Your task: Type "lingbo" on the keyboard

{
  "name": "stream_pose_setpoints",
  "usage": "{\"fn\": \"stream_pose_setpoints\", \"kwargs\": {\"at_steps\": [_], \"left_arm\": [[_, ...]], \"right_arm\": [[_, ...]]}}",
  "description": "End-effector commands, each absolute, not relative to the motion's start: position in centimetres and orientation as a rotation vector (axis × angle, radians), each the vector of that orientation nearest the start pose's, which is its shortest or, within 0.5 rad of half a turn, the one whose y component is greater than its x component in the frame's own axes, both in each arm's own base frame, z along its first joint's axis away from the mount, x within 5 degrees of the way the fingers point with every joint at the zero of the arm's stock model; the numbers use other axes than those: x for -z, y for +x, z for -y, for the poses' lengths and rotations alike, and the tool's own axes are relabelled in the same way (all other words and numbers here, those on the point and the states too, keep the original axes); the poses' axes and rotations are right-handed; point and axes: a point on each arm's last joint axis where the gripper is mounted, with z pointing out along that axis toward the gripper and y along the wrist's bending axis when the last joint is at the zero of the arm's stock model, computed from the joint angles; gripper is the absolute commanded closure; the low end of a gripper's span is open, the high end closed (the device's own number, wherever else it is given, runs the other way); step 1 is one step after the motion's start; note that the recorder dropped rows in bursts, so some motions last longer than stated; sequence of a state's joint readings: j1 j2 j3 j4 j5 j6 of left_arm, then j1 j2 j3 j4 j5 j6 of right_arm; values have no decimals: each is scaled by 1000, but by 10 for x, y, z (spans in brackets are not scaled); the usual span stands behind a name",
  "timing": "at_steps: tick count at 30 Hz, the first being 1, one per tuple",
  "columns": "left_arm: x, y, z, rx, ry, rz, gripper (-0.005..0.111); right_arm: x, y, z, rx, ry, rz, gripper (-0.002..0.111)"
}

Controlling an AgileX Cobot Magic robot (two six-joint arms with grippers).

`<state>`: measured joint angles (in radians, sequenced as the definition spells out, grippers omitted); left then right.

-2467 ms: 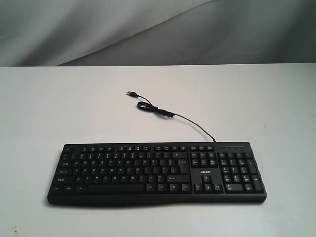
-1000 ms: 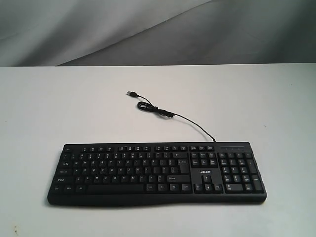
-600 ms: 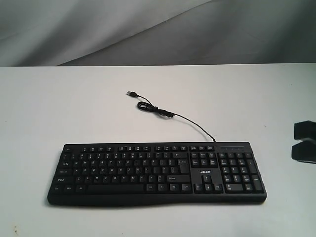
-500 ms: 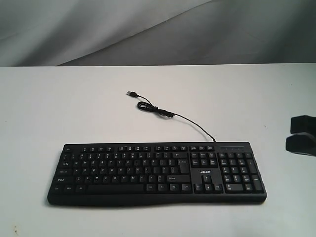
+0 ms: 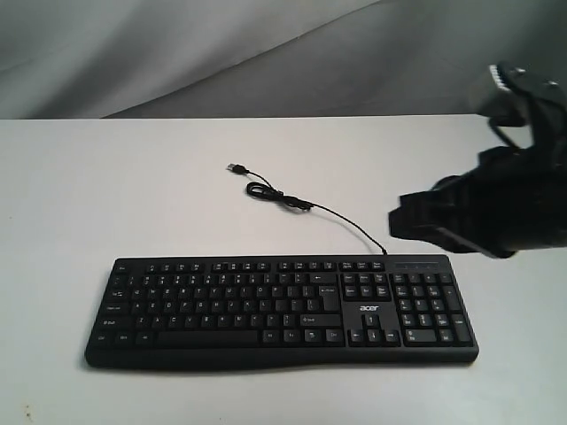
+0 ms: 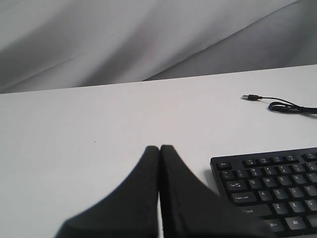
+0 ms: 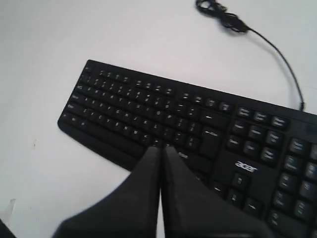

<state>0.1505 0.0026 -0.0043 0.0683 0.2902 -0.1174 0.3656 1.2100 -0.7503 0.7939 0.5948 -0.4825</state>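
Observation:
The black keyboard [image 5: 282,310] with white-lettered keys lies flat near the table's front edge; its thin cable [image 5: 310,209] snakes toward the back. My right gripper [image 5: 396,220] hovers above the keyboard's right end, over the number pad side, shut with nothing in it. In the right wrist view the same gripper [image 7: 161,147] points down at the keyboard [image 7: 148,106], clear of the keys. My left gripper [image 6: 159,147] shows only in the left wrist view, shut and empty, beside the keyboard's [image 6: 277,183] Esc corner.
The white table [image 5: 133,186] carries only the keyboard and its cable, whose USB plug [image 5: 235,167] lies behind the keyboard. A grey cloth backdrop [image 5: 221,53] hangs behind the table's far edge.
My right arm has swung in from the right edge of the exterior view, moving left and up to hang over the keyboard's right end. The keyboard has not moved.

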Motion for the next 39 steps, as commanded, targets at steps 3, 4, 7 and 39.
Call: {"fn": "stream_pose_setpoints", "kwargs": {"at_steps": [3, 4, 7, 39], "left_arm": [[-187, 54, -10, -79, -203, -1758, 106], [-187, 54, -10, -79, -203, -1758, 106], [-187, 54, -10, -79, -203, -1758, 106], [-187, 54, -10, -79, -203, -1758, 106]], "right_arm": [[-247, 230, -177, -720, -595, -2461, 108], [-243, 233, -184, -718, -599, -2473, 108], [-226, 244, -203, -702, -633, -2502, 108], [-149, 278, -258, -683, -646, -2680, 108]]}}
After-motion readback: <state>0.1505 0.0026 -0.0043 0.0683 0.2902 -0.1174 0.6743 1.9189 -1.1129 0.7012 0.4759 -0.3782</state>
